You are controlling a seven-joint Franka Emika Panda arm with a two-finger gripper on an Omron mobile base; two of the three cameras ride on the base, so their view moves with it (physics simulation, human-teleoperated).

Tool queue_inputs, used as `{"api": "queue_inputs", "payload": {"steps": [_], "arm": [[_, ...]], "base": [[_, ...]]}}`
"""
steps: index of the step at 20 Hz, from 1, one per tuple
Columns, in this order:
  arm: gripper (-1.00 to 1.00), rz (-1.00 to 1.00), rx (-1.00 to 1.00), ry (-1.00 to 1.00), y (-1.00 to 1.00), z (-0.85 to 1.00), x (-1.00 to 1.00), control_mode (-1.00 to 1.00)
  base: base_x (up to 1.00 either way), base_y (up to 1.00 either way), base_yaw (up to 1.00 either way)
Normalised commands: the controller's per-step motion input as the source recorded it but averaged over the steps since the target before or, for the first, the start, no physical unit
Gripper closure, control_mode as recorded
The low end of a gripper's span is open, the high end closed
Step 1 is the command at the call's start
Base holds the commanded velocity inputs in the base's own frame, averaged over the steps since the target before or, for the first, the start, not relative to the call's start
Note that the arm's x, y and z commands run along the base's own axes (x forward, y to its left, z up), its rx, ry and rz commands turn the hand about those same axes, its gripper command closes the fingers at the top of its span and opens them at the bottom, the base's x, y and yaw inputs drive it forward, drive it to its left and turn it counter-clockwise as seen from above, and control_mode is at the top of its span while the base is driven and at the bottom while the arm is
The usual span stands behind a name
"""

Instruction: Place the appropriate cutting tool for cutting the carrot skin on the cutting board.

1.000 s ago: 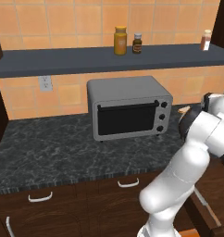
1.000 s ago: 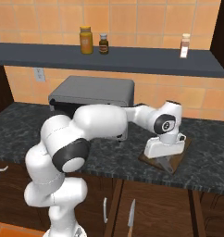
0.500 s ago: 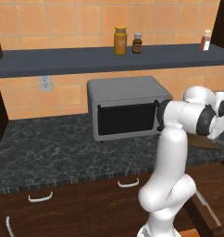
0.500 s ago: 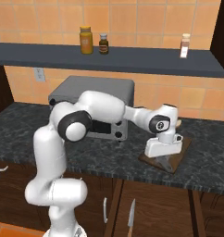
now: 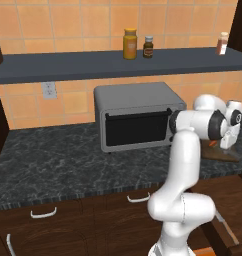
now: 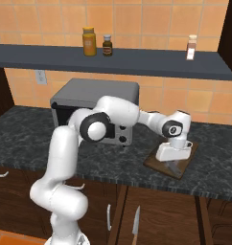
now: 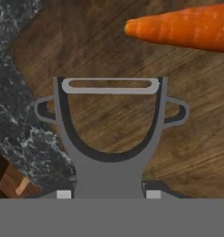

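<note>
Dark speckled stone, veined with white, makes up the surface (image 6: 36, 129) we work over, with orange tile behind it and a long grey shelf (image 6: 137, 60) above carrying four small jars. On that surface sits a boxy grey toaster oven (image 5: 138, 117) with a black glass door, and to its right lies the cutting board (image 6: 184, 167), a flat rectangle of brown wood with streaky grain. From the right base view we see our tool (image 6: 173, 160) reaching down just over the board, its white hand hiding most of the wood.

Looking along the hand, we see the peeler (image 7: 111, 134) rising between our fingertips (image 7: 153, 193): smooth grey metal, a broad U-shaped yoke with a thin slotted blade across the top and a small loop on each side. Its stem sits between the two pads, so the tool appears closed on it, though the contact itself is hidden at the frame's lower edge. The peeler's head hangs over the board's grain, near the board's corner. Beyond it lies the carrot (image 7: 183, 28), orange, tapered and faintly ridged, resting on the wood and clear of the blade.
</note>
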Motion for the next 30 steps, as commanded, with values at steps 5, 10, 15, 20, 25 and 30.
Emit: {"api": "queue_inputs", "payload": {"steps": [5, 10, 15, 20, 25, 30], "arm": [[1.0, 0.03, 0.0, 0.0, 0.01, -0.45, 0.1, -1.0], [-1.0, 0.0, 0.0, 0.0, 0.05, -0.28, -0.1, -1.0], [-1.0, 0.0, 0.0, -0.01, 0.0, 0.08, -0.42, -1.0], [-1.0, 0.0, 0.0, -0.07, 0.0, 0.4, -0.34, -1.0], [-1.0, -0.01, 0.0, -0.21, 0.0, 0.66, -0.57, -1.0], [-1.0, 0.0, -0.05, -0.2, 0.1, 0.47, -0.76, -1.0]], "base": [[0.0, 0.0, 0.0], [0.0, 0.0, 0.0], [0.0, 0.0, 0.0], [0.0, 0.0, 0.0], [0.0, 0.0, 0.0], [0.0, 0.0, 0.0]]}}
